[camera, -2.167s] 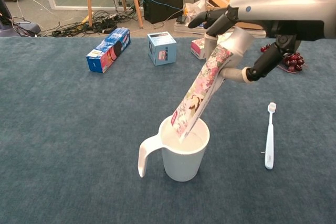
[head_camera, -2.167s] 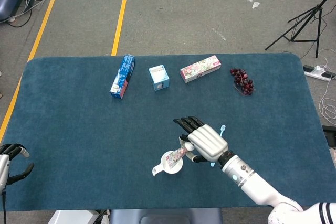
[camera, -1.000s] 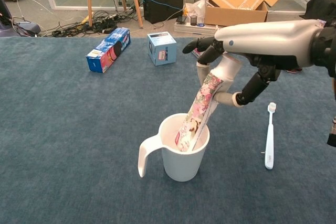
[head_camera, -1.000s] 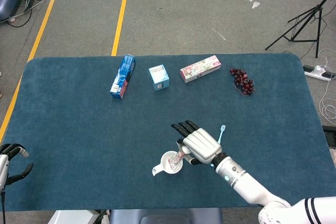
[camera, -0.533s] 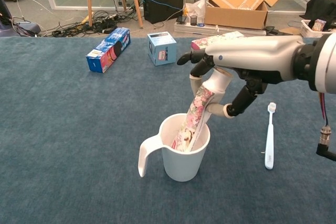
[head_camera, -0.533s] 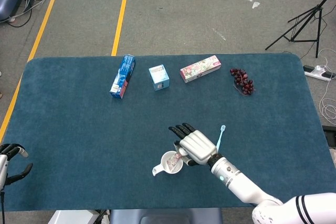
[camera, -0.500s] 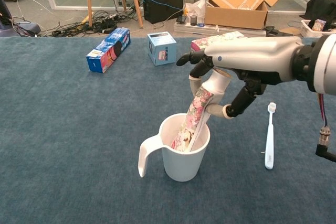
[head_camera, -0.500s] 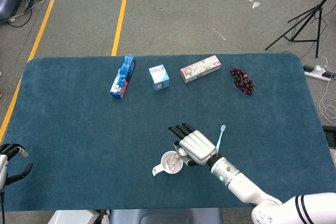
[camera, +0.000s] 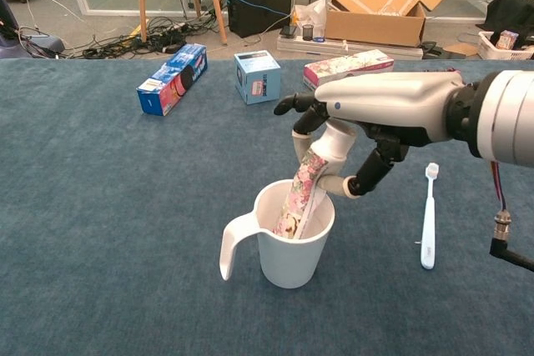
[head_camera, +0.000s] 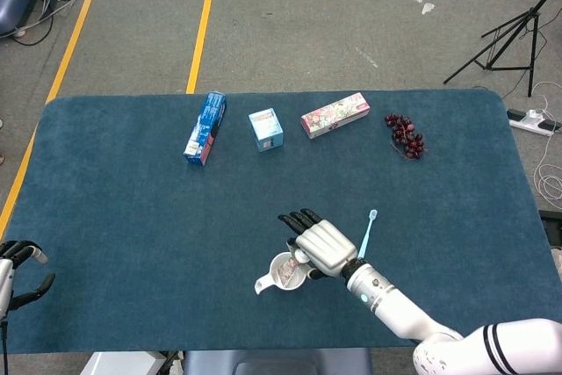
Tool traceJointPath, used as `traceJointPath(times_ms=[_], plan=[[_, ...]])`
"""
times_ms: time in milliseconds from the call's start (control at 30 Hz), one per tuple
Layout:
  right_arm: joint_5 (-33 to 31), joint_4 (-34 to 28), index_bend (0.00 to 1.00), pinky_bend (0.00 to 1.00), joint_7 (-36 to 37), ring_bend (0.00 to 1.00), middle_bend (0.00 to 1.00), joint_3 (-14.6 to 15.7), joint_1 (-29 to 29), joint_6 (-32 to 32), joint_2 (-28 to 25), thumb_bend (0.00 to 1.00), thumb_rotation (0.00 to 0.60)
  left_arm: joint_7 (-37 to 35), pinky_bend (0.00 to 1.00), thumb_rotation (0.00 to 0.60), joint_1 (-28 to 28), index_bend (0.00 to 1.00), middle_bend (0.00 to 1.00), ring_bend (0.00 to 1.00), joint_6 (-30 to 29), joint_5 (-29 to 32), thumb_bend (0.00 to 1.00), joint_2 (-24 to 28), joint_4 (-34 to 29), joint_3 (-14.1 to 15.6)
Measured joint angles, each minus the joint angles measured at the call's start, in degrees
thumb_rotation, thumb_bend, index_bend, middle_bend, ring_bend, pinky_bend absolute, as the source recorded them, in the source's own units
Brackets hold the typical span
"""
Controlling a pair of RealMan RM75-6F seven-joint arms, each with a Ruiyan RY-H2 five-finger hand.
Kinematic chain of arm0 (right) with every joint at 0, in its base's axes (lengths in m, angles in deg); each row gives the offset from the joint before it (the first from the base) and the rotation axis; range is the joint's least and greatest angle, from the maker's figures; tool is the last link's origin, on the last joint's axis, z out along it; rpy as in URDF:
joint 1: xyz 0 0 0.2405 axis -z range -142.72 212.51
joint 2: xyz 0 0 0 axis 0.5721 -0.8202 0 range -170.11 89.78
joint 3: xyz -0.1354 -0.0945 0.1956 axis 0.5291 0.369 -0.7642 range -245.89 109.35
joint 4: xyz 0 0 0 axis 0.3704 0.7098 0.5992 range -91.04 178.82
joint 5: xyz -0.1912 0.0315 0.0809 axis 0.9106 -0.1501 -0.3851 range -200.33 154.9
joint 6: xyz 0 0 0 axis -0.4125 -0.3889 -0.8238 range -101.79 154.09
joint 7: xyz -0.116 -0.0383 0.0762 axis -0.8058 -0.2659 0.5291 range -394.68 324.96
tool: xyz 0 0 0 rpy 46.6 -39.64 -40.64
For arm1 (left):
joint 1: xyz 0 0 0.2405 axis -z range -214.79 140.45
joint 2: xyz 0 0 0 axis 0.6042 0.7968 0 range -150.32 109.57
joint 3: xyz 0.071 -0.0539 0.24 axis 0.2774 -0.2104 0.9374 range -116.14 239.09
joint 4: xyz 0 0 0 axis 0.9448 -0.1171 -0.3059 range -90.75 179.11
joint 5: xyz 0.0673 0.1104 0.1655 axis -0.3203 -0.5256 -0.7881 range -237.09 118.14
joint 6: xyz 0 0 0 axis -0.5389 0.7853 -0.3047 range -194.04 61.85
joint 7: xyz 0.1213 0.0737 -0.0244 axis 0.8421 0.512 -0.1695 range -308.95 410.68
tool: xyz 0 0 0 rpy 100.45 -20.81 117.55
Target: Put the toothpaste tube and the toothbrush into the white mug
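Blue table with mug, toothbrush

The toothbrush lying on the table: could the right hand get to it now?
Probably yes, once it lets go. The toothbrush lies in the open just beside the right hand, nothing between them, but that hand holds the toothpaste tube in the mug.

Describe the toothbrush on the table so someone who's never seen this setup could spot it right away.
On the blue table, find the white mug near the front edge. Just right of it, past the right hand, lies the toothbrush: a thin, pale stick, alone and flat on the cloth.
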Motion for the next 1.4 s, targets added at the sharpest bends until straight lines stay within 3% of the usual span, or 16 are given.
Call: traceJointPath(times_ms=[633,1400], plan=[[-0.2,1.4,0.6,0.08,0.5,0.0,0.06,0.4,-0.9,0.0,2.7,0.35,0.6,-0.3,0.33,0.6,-0.3,0.51,0.4,0.31,-0.4,-0.2,0.25,0.3,-0.3,0.0],[0.7,1.8,0.3,0.08,1.9,0.0,0.06,0.7,-1.1,0.2,3.2,0.34,0.6,-0.3,0.33,0.6,-0.3,0.51,0.4,0.31,-0.4,-0.1,0.25,0.3,-0.3,0.0]])
